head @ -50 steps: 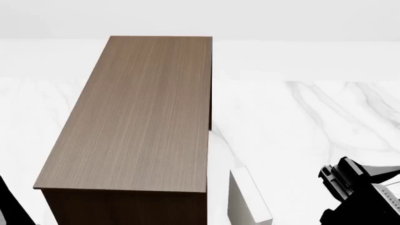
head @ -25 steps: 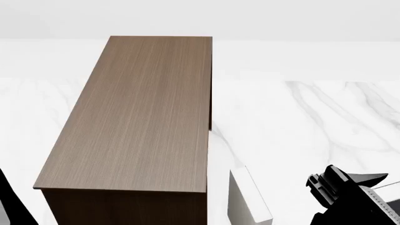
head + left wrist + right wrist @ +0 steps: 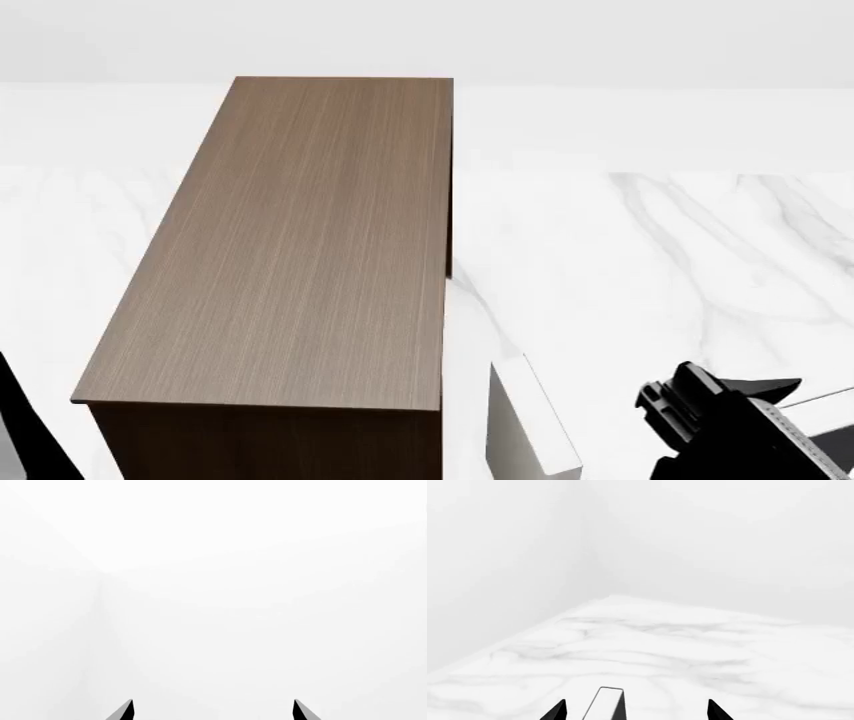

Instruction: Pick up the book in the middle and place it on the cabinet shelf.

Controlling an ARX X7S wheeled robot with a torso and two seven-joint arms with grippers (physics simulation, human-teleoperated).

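The cabinet shelf [image 3: 307,240] is a tall dark brown wood-grain block with a flat top, filling the left-centre of the head view. Just to its right, at the bottom edge, the book [image 3: 531,425] stands upright, grey on its side and white along its top edge. My right gripper [image 3: 701,400] hangs a short way to the book's right, apart from it. In the right wrist view that gripper [image 3: 635,712] is open, and the book [image 3: 606,705] stands beyond the tips, close to one finger. My left gripper [image 3: 213,711] is open and faces only blank white.
The cabinet and book stand on a white marble surface [image 3: 667,260] that stretches right and back to a pale wall. A black piece of my left arm [image 3: 20,430] shows at the lower left corner, beside the cabinet's front.
My right gripper has moved left and a little lower in the head view, closing on the book. The cabinet and the book have not moved; the left arm has moved slightly.
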